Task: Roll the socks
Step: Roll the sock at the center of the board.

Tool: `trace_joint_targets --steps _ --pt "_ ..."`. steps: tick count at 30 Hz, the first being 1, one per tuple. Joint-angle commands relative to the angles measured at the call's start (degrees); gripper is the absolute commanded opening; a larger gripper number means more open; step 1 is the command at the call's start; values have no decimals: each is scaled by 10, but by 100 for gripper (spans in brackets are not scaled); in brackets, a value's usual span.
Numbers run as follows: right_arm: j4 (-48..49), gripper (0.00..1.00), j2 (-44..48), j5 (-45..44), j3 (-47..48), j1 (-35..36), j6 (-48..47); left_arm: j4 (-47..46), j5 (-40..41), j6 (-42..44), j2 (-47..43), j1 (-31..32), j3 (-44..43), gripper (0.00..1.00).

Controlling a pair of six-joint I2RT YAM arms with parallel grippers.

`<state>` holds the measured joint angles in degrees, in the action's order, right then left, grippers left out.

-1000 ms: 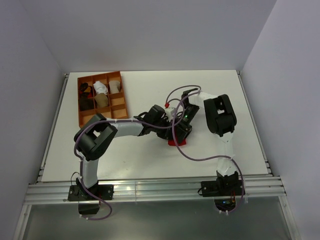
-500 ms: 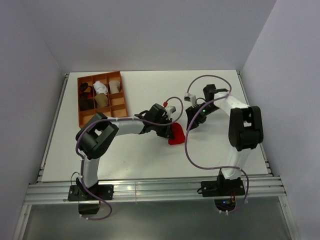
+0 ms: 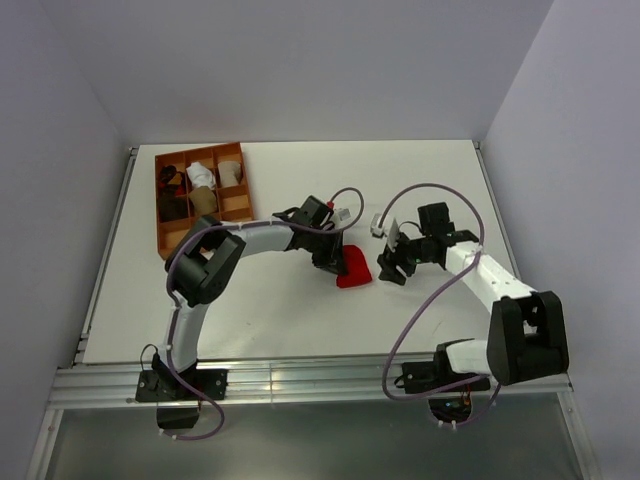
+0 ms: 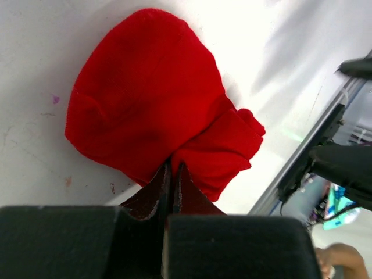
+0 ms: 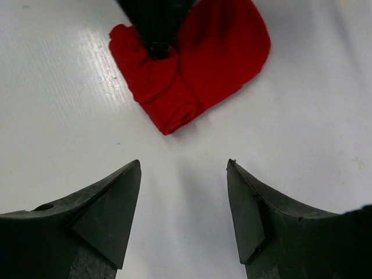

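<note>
one red sock (image 4: 145, 99) is lying on the table (image 3: 300, 320); left end effector (image 4: 172, 170) is pinching its fold, right end effector (image 5: 183, 167) is hovering nearby, spread wide.

Checking all three views, and no lettering is coming through anywhere: no label, brand, number or sign is reading. The red sock (image 4: 145, 87) is showing only plain red knit. The few faint specks on the worktop (image 3: 280, 320) are not forming any characters.
</note>
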<state>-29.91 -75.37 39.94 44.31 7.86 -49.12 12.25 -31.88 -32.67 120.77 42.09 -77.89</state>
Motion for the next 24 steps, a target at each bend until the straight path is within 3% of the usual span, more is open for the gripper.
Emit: trace_joint_targets --steps 1,12,24 --pt "79 68 32 -17 -41 35 -69 125 26 25 53 -5 -9 0" --pt "233 73 118 -121 -163 174 -98 204 -4 53 111 -18 -85 0" --pt "319 69 38 -222 -173 261 -128 229 -20 69 137 -19 -127 0"
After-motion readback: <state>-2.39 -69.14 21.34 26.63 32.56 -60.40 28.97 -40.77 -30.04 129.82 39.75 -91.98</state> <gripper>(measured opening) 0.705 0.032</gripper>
